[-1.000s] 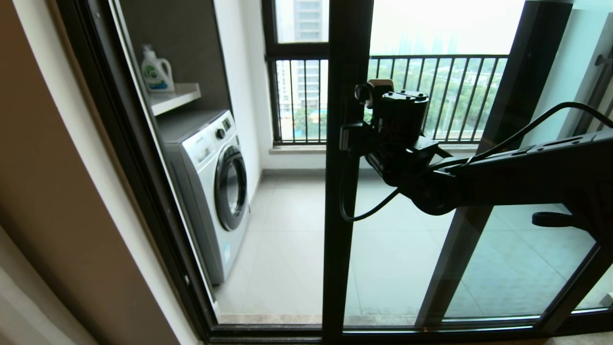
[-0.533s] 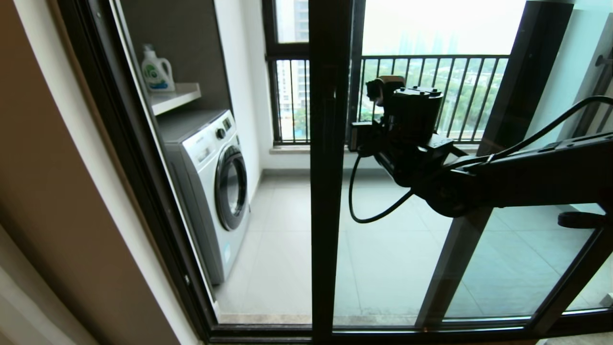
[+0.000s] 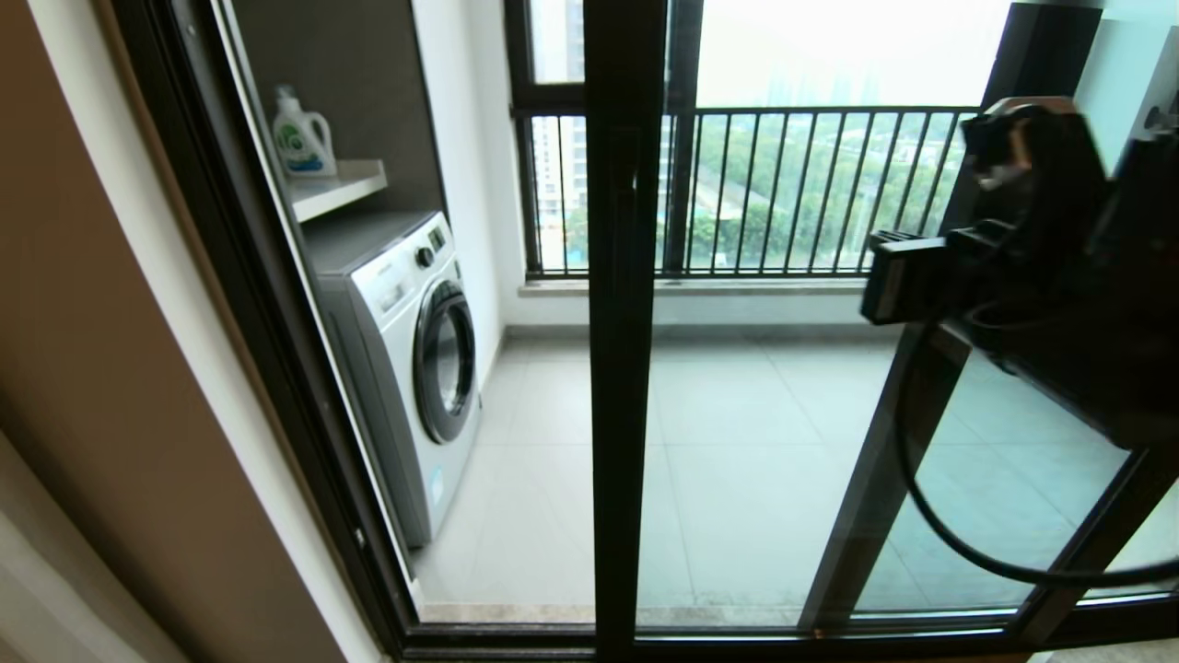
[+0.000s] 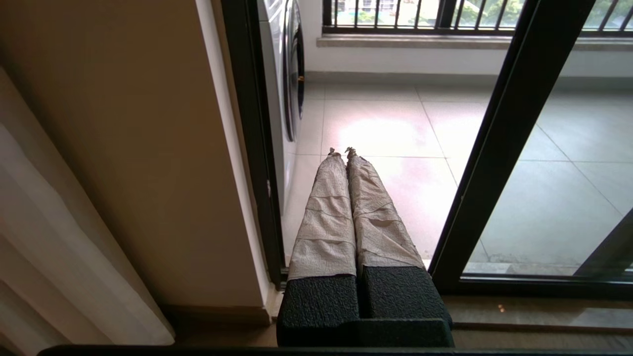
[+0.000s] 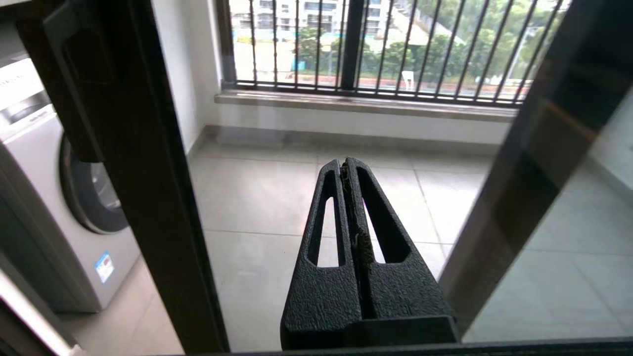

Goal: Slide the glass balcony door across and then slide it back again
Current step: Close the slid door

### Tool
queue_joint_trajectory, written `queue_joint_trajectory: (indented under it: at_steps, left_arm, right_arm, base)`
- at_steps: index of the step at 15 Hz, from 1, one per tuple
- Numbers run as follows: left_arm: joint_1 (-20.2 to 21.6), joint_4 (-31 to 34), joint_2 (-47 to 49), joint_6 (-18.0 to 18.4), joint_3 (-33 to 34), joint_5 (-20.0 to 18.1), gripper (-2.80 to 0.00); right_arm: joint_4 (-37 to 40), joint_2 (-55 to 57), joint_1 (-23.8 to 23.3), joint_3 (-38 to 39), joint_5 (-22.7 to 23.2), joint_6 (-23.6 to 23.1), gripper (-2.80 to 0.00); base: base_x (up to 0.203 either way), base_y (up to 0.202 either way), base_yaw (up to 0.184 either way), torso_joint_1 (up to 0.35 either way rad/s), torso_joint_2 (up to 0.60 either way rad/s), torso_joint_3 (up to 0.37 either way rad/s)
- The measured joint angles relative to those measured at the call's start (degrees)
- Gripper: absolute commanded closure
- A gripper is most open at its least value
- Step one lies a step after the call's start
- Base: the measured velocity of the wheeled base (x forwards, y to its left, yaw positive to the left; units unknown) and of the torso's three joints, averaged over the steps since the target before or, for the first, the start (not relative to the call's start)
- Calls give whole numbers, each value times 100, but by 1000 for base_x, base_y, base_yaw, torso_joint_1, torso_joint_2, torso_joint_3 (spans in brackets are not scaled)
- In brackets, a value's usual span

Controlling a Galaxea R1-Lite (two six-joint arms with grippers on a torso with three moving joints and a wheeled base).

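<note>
The right gripper [image 5: 348,165], its two black fingers pressed together on nothing, hangs in the air to the right of the glass balcony door's upright, well apart from it. A second ago it sat against that upright at latch height; it has since pulled away to the right and nearer the head camera, and the upright has slid a little further left. The left gripper [image 4: 341,152], its paper-wrapped fingers closed and empty, is parked low, left of the upright near the floor track.

Left of the upright, a recessed shelf [image 3: 336,184] holds a white detergent bottle [image 3: 300,136] above a white washing machine [image 3: 405,359].

The glass balcony door [image 3: 624,368] is clear glass in a slim black frame, with a small black latch handle [image 5: 81,64] on the upright, standing partway across the opening. Right of it stands a second black-framed panel [image 3: 884,479].
</note>
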Motion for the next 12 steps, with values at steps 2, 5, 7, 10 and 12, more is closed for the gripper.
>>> queue_joint_trajectory:
  at_steps: [2,5,7,10,12]
  left_arm:
    - [-1,-1,0,1,0,-4,0]
    - [-4,-4,0,1,0,-6,0]
    - [1,0,0,5,0,-4,0]
    - [-1,-4,0,10,0,-15,0]
    - [-1,-4,0,8,0,-17,0]
  right_arm:
    - [167,-1245,-396,771,-9,-378,0]
    - [801,-3137,-1354,1506,4,-741,0]
    - [1413,-4376,-1826,1956,41,-844,0]
    - [1851,-5894,-2180,3009,355,-829,0]
    - [1974,-6650,-2402,3718,1013,-665,0]
  base:
    - [0,0,0,0,0,0]
    - [0,0,0,0,0,0]
    - [0,0,0,0,0,0]
    - [0,0,0,0,0,0]
    - [0,0,0,0,0,0]
